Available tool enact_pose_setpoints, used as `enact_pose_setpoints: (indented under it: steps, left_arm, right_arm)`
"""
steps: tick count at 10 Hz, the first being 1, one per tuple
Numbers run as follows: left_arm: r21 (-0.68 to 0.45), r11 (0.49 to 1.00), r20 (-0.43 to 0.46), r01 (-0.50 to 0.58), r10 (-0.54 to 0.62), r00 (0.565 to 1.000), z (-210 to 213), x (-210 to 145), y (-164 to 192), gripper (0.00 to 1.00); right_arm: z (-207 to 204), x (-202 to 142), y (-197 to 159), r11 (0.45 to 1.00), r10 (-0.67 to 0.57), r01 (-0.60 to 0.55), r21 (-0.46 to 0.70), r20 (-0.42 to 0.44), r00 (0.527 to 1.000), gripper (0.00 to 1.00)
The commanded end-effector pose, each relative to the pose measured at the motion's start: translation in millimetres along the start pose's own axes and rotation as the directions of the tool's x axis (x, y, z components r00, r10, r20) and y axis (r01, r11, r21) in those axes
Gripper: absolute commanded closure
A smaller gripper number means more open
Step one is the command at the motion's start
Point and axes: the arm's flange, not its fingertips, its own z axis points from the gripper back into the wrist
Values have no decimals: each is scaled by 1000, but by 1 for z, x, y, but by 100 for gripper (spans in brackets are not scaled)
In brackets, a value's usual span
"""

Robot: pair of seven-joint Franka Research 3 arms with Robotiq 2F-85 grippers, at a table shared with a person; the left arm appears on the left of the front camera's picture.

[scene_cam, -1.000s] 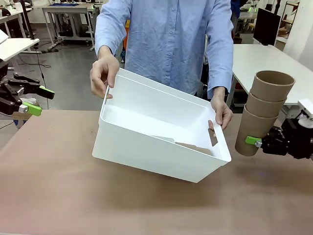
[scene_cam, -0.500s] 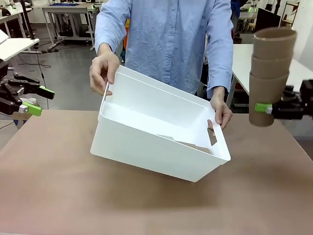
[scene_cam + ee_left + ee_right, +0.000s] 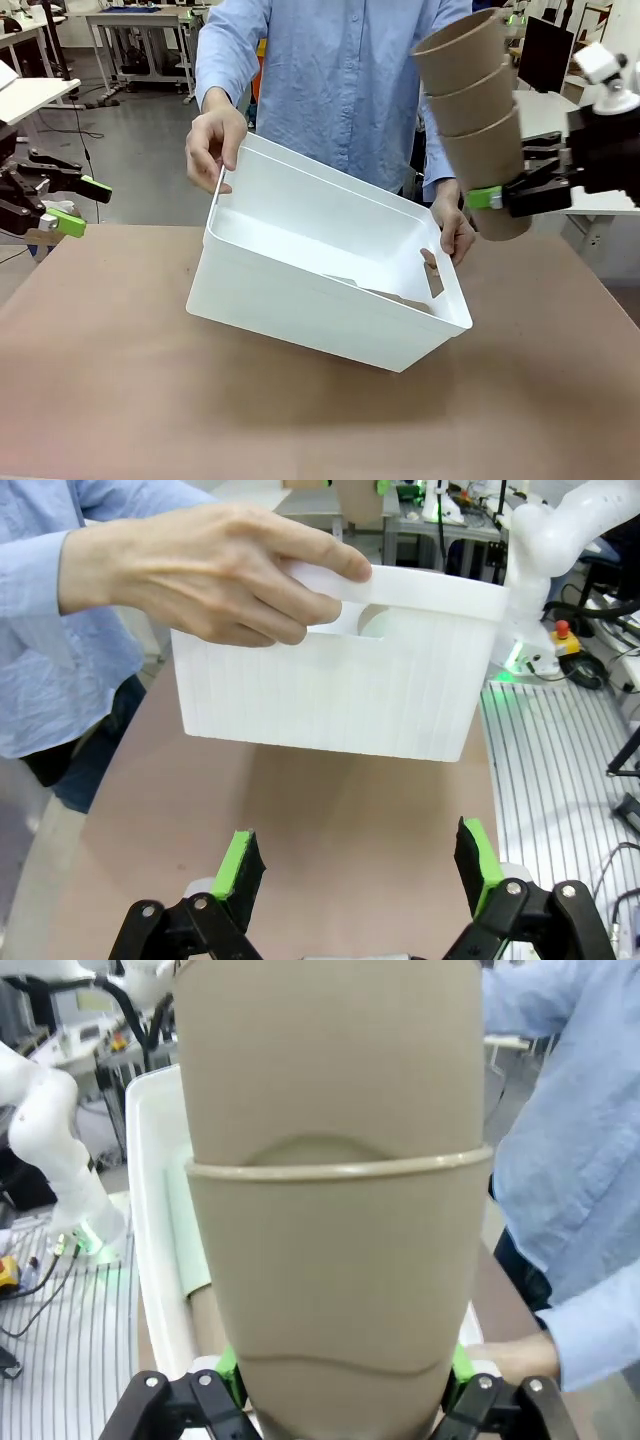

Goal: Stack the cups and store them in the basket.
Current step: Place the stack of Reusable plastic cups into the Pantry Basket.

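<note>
Right end effector (image 3: 487,199) raised cups (image 3: 470,95) higher, tilted toward basket (image 3: 300,300).

— What's the right tool (image 3: 340,1380) got?
— A stack of tan cups (image 3: 335,1210), clamped between its green pads (image 3: 228,1365) low on the outer cup — a second cup's rim line crosses the middle.
— And behind it?
— The white basket (image 3: 150,1220), with something tan inside it. To the right, a person's blue sleeve (image 3: 570,1140) and a hand (image 3: 510,1355).
</note>
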Motion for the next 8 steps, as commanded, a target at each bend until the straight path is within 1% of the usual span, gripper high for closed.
enact_pose_setpoints:
  steps: [1, 2, 4, 5, 6, 8]
  left_arm:
    - [-6, 1000, 1, -7, 7, 1000, 2, 2, 0, 0]
    - [-6, 1000, 1, -7, 7, 1000, 2, 2, 0, 0]
    - [-6, 1000, 1, -7, 7, 1000, 2, 2, 0, 0]
    - [-6, 1000, 1, -7, 7, 1000, 2, 2, 0, 0]
    - [-6, 1000, 1, -7, 7, 1000, 2, 2, 0, 0]
    - [-6, 1000, 1, -7, 7, 1000, 2, 2, 0, 0]
  right_arm:
    - [-25, 5, 29, 1000, -19, 15, -27, -120, 993, 16]
    - [-43, 19, 34, 999, -4, -3, -36, -177, 984, 16]
    - [-66, 34, 33, 998, 3, -18, -58, -250, 968, 16]
    - [-70, 39, 29, 999, -2, -7, -42, -218, 976, 16]
    - [-61, 21, 42, 998, 37, -46, -34, -216, 976, 16]
    - [-61, 21, 42, 998, 37, -46, -34, -216, 976, 16]
